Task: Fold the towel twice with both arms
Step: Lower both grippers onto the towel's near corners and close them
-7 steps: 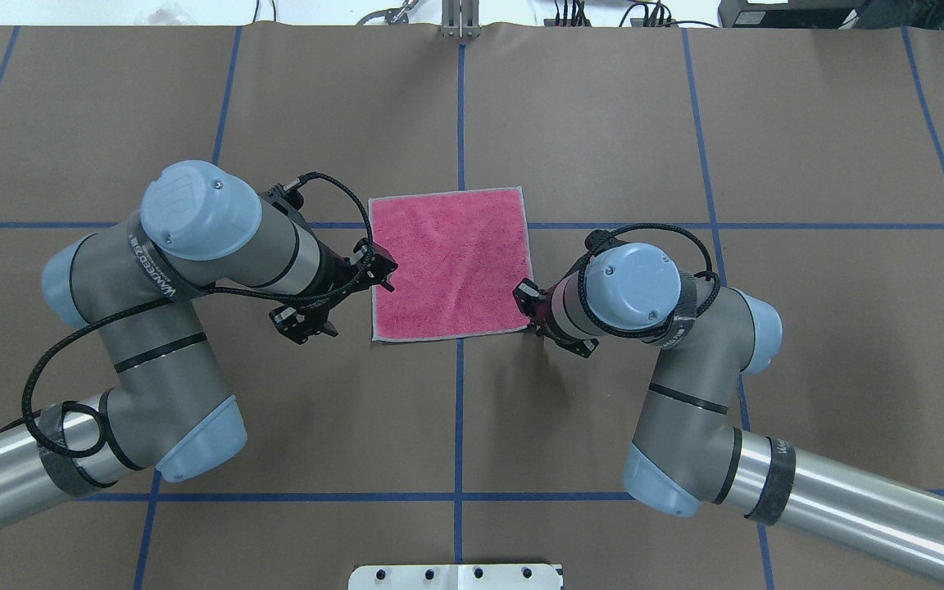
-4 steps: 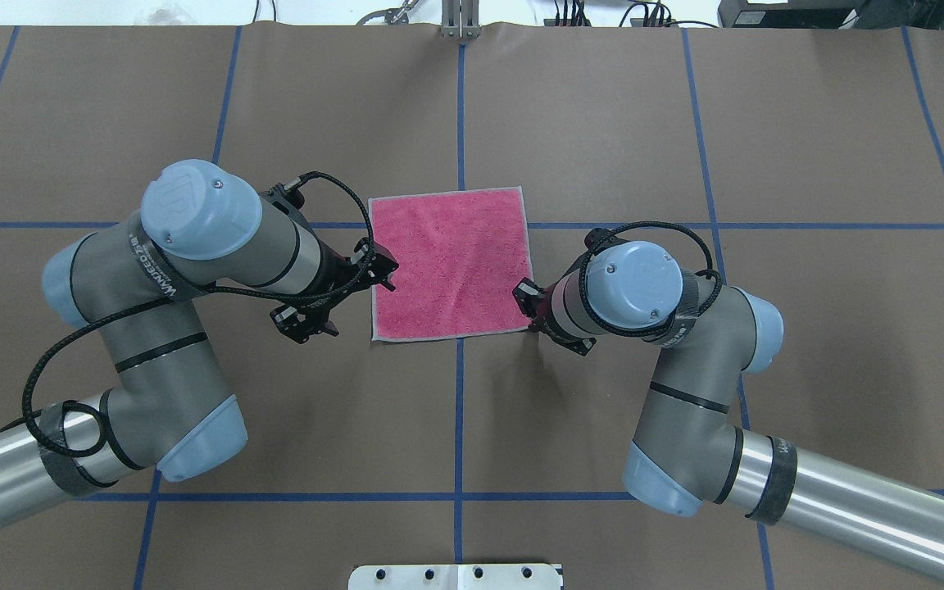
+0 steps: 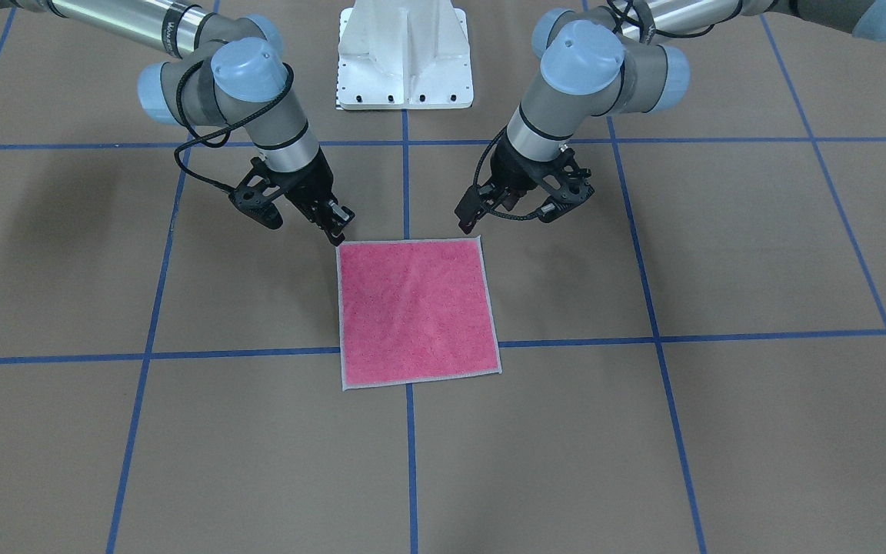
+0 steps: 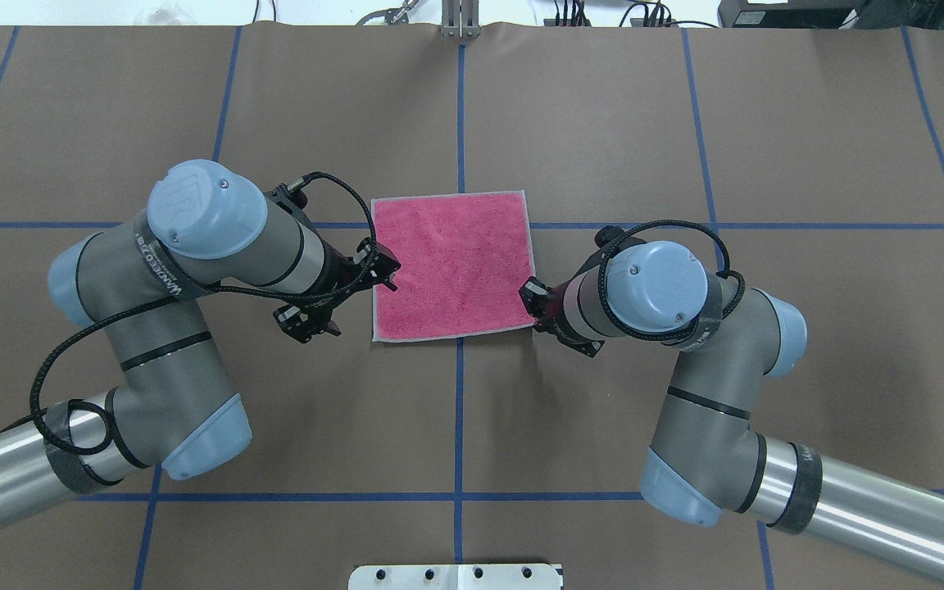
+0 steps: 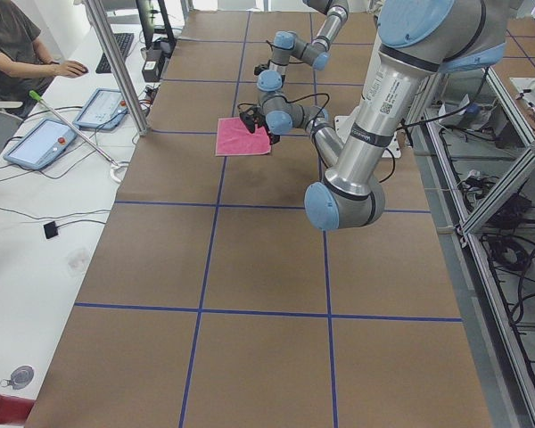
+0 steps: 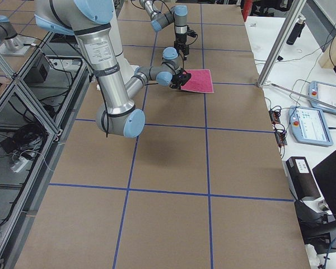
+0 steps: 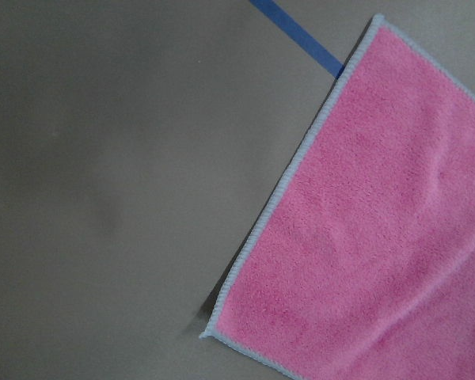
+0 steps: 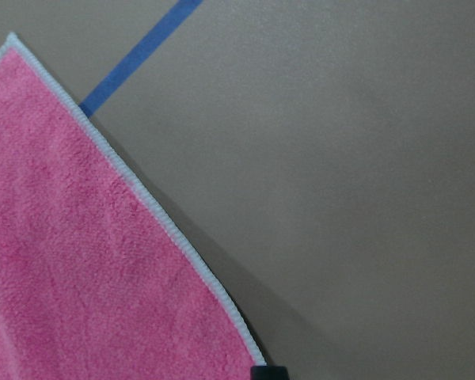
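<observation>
In the overhead view you are looking at the right gripper mostly buried under the right arm, so its jaws are not showing their gap. The left gripper is presenting only black brackets, its opening unreadable. Both wrist cameras are cropping the towel at their edges, and just a sliver of black fingertip is poking in at the right wrist view's bottom edge. From the side cameras, both grippers are appearing small.

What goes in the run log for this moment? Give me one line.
stage: pre-grasp | towel: flat on table, pink side up, unfolded | left gripper: at a robot-side corner | right gripper: at the other | jaws: left open, right shut
</observation>
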`<state>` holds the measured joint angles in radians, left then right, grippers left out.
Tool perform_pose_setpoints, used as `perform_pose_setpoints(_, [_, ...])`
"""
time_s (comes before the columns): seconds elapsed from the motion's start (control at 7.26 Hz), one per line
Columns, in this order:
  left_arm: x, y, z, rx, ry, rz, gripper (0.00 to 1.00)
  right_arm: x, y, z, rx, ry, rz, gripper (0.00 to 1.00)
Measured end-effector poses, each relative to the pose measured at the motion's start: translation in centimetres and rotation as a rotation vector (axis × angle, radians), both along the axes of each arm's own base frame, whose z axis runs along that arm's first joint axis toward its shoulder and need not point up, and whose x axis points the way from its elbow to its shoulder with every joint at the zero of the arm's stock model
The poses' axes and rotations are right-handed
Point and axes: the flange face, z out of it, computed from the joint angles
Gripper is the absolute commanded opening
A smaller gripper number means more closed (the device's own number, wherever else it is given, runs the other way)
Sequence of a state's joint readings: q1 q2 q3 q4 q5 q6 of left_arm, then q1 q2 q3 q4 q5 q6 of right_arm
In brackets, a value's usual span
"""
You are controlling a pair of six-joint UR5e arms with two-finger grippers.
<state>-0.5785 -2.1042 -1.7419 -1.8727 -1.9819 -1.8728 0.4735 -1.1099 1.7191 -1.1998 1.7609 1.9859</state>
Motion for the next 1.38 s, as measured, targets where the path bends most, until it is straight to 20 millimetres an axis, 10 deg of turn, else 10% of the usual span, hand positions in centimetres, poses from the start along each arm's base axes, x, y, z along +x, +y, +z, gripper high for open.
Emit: perform_pose_setpoints(1.38, [5.6,2.5,2.9,-0.02,-0.081,-0.03,0.88,0.6,3.2,-0.1,-0.025,-0.022,-0.017,0.0])
